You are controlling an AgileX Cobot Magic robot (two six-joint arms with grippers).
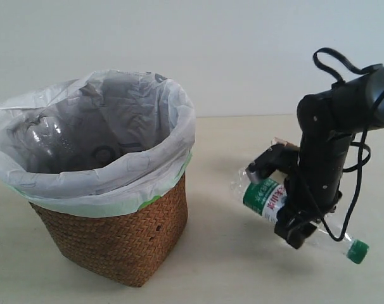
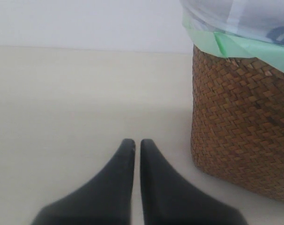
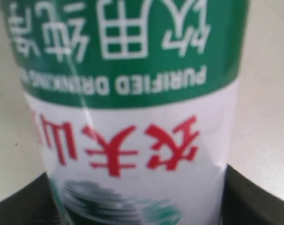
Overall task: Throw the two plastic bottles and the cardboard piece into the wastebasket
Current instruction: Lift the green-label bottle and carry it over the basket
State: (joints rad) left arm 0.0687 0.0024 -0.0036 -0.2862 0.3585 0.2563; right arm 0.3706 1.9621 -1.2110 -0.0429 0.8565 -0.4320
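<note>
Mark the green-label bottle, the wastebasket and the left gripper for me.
green-label bottle (image 1: pixel 263 196), exterior view, on its green-and-white label.
wastebasket (image 1: pixel 116 244), exterior view, on the woven wicker wall.
left gripper (image 2: pixel 137 142), left wrist view, midway between its closed fingertips.

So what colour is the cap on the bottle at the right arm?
Green: the cap of the bottle shows best in the exterior view.

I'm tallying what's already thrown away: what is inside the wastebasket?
What looks like a clear bottle rests against the white bag lining the wastebasket. The near rim covers the bottom, so cardboard there cannot be confirmed.
</note>
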